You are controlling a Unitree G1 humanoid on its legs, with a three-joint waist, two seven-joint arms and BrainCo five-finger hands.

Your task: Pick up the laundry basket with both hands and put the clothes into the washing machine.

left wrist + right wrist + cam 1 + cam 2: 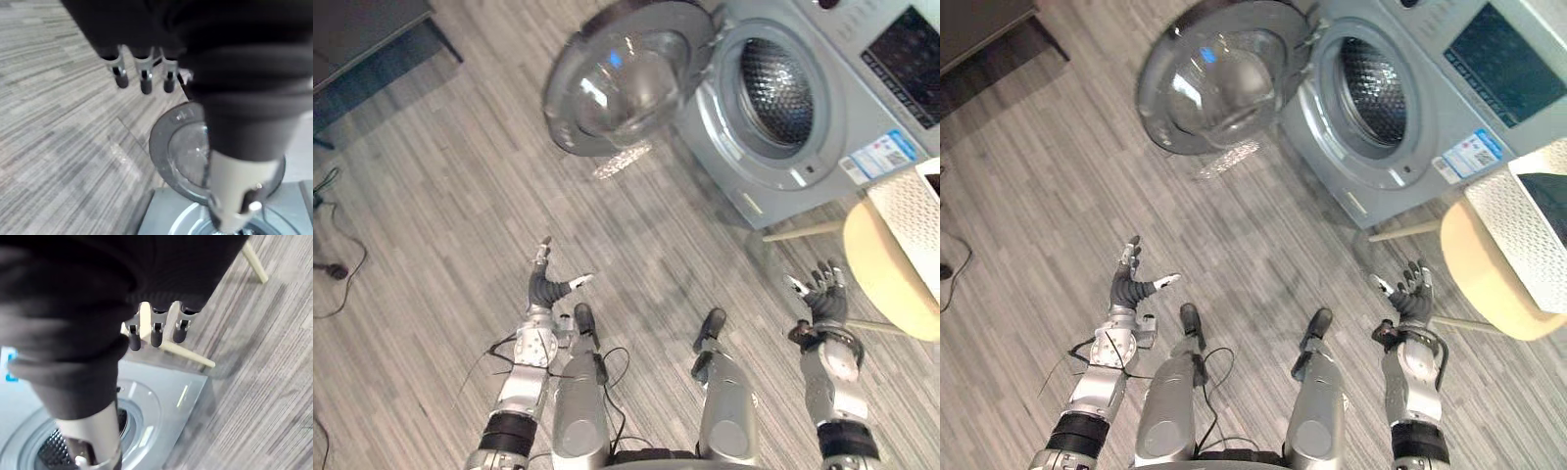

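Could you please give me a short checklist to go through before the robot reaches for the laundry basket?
1. Washing machine door swung open: ok.
2. Drum free of laundry: ok, it looks empty.
3. Left hand open and holding nothing: ok.
4. Right hand open and holding nothing: ok.
5. Laundry basket resting on the stool, to the robot's right: ok.
6. Clothes inside the basket: cannot tell.

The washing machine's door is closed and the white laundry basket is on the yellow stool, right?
No, the washing machine door is wide open, as the left eye view shows. The white laundry basket is on the yellow stool.
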